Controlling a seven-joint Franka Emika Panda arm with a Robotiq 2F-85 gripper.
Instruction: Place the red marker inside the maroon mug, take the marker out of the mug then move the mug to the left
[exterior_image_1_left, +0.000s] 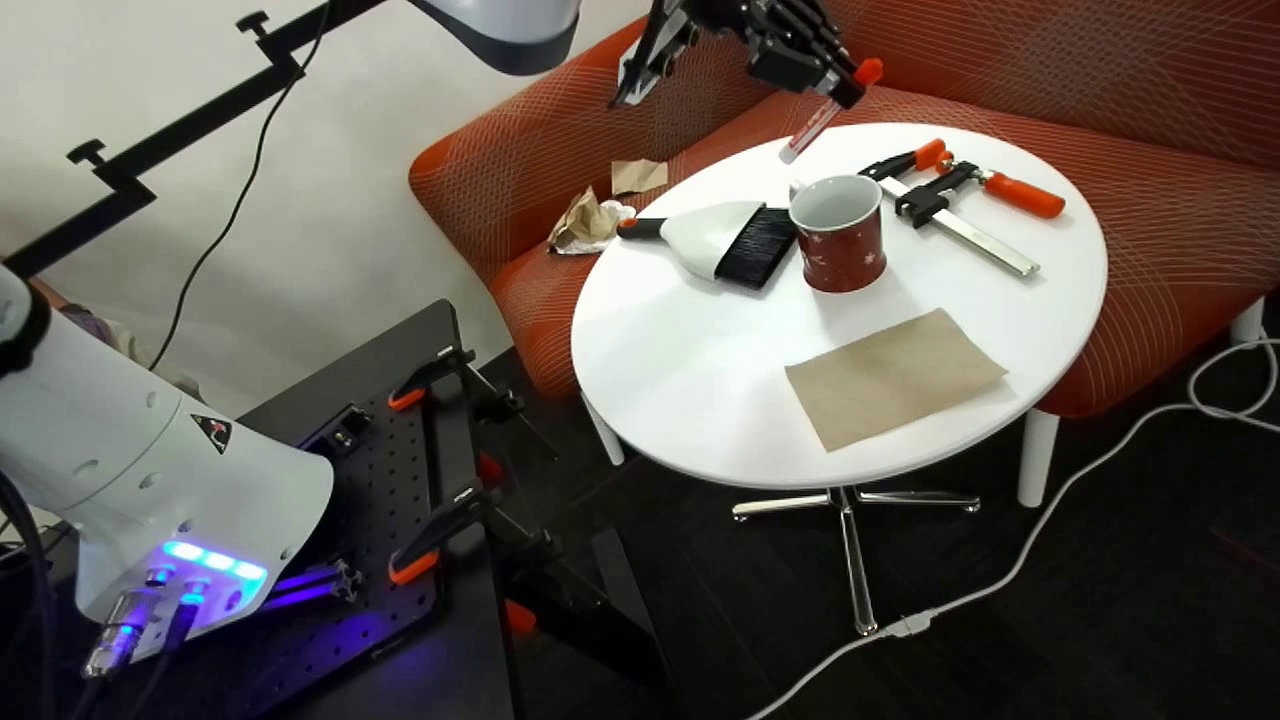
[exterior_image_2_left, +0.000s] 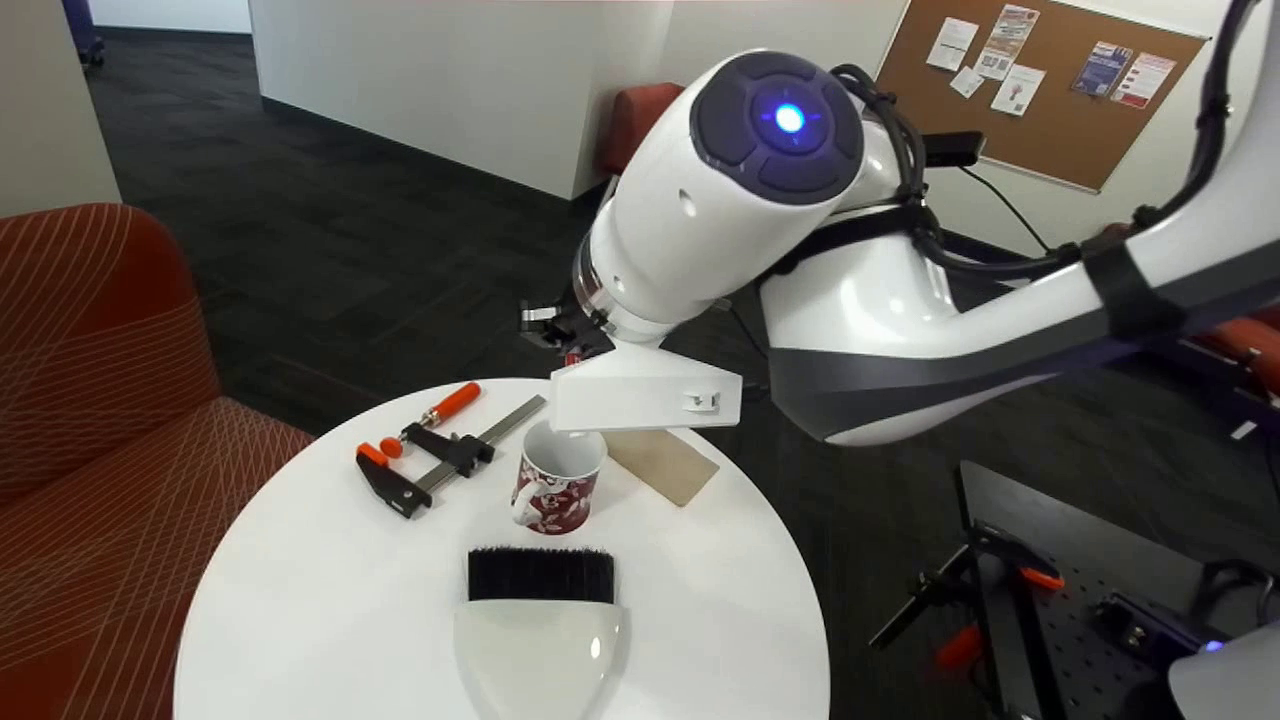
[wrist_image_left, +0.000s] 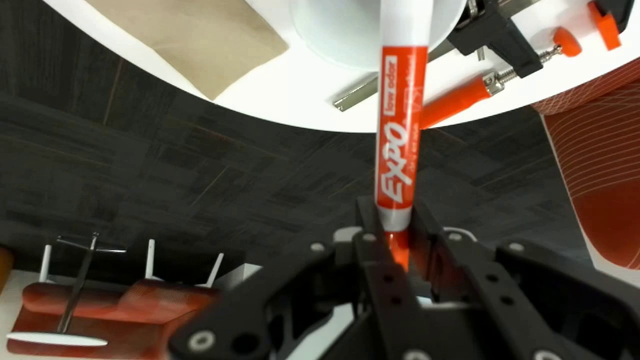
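Fingers (wrist_image_left: 369, 220) pinch the red marker (wrist_image_left: 400, 125) near its red end, aloft and outside the maroon mug (exterior_image_1_left: 843, 250). The mug stands upright, inside the rim of a round white table (exterior_image_1_left: 660, 370), a brush (exterior_image_1_left: 712, 240) just beside it, a clamp (exterior_image_1_left: 920, 205) near; open tabletop runs from brush to brown paper (exterior_image_1_left: 900, 380). The marker's long axis tilts, whitish end down.

- white arm (exterior_image_2_left: 880, 320) reaches in from the right in an exterior view
- its wrist (exterior_image_2_left: 685, 220) leans down to the left there, blue light (exterior_image_2_left: 789, 119) glowing
- gripper (wrist_image_left: 394, 215) beneath, fingers (wrist_image_left: 369, 225) clamped, barely apart
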